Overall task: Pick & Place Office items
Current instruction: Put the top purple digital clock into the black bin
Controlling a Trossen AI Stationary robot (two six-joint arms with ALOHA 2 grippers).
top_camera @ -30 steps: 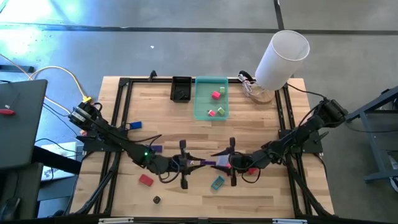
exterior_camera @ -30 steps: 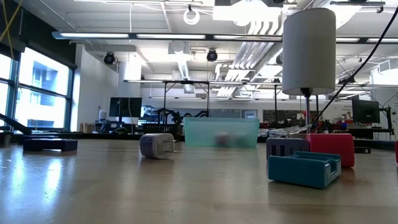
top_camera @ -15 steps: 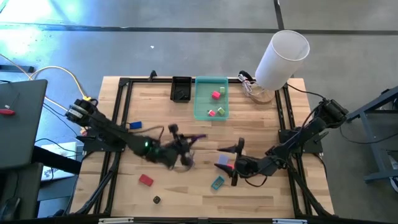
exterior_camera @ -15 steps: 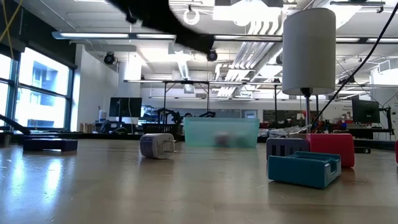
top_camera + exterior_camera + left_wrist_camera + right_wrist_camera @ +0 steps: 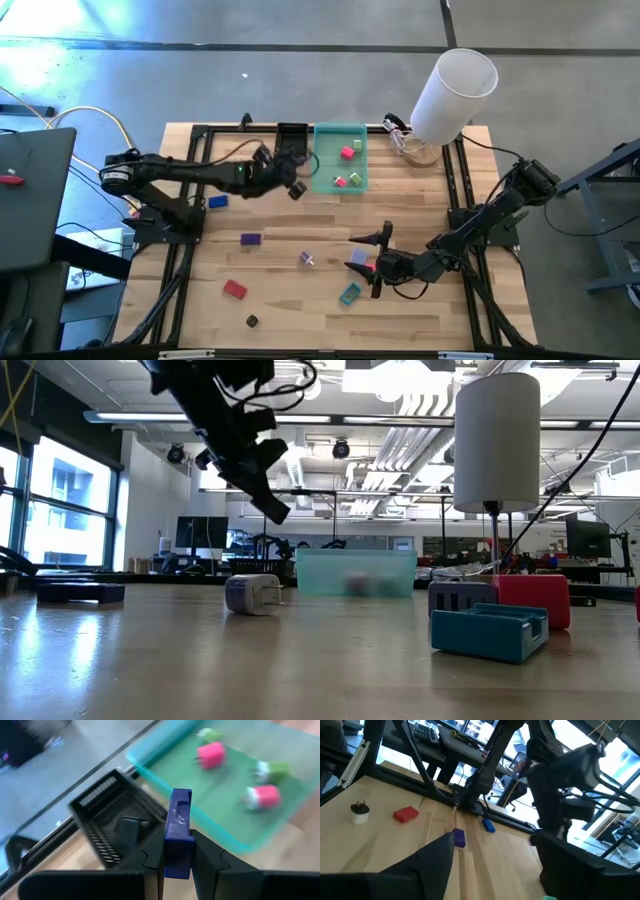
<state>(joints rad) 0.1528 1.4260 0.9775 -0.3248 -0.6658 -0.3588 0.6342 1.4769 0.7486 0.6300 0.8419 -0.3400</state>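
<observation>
My left gripper hovers high over the table's far part, between the small black tray and the translucent green tray, shut on a small blue-purple block. The low view shows it raised well above the table. My right gripper hovers high over the table's centre-right, open, above a lilac block. Loose pieces lie flat on the wood: blue, purple, red, teal, a white plug and a small black piece. My left gripper pinches the blue-purple block between its two fingers, gripping the block's lower part. The block lies along the fingers and sticks out past their tips. It is lifted clear, above the black tray's edge.
Pink and green pieces lie in the green tray. A dark piece lies in the black tray. A big white cylinder stands at the far right corner. A black frame borders the table. Open wood lies near the front edge.
My left gripper has left the table's centre, where it met the right gripper, come down a little, and swung toward the far edge and the trays, carrying the blue-purple block. My right gripper has drawn back slightly toward the table's right. The white plug shows where the arms were.
</observation>
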